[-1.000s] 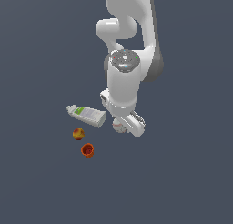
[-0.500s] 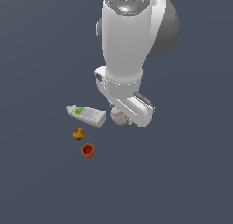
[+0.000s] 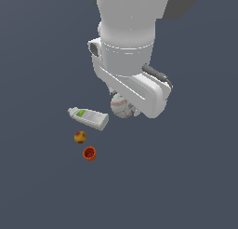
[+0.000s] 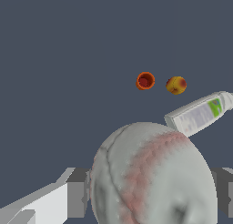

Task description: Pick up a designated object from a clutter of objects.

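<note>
The white baseball (image 3: 119, 107) with red stitching is the designated object, and it sits between the fingers of my gripper (image 3: 124, 110), which is shut on it. The arm's white hand hides most of the fingers in the exterior view. In the wrist view the baseball (image 4: 152, 175) fills the foreground, with a grey finger (image 4: 76, 198) pressed against each side. It hangs above the dark floor, to the exterior view's right of the other clutter.
A grey-white bottle with a green label (image 3: 88, 117) lies on its side on the floor. Beside it are a red-yellow ball (image 3: 80, 137) and a small orange-red cup (image 3: 89, 153). The wrist view shows the bottle (image 4: 200, 113), ball (image 4: 176, 85) and cup (image 4: 145, 81) well below.
The arm has risen toward the exterior camera with the baseball in its grip. The ball now sits higher in the picture, away from the bottle. The other objects have not moved.
</note>
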`<action>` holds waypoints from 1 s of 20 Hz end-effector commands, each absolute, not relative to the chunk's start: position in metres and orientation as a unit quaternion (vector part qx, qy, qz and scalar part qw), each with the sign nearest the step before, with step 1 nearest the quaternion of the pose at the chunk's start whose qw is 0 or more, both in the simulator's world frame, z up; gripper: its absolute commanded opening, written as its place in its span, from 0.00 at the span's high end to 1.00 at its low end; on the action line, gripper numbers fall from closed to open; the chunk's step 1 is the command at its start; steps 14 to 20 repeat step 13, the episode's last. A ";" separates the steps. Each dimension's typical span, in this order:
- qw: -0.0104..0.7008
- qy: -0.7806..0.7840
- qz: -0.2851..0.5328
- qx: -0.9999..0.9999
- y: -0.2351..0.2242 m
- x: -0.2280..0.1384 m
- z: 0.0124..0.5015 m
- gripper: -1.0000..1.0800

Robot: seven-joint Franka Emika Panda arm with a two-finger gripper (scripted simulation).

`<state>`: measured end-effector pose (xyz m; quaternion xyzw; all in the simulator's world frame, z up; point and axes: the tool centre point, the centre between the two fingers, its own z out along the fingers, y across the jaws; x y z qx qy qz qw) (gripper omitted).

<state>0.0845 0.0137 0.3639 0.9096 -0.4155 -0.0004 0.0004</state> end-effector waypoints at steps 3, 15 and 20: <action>0.000 -0.415 0.000 0.910 0.013 0.090 0.387 1.00; 0.000 -0.415 0.000 0.910 0.013 0.096 0.403 1.00; 0.000 -0.415 0.000 0.910 0.013 0.096 0.403 1.00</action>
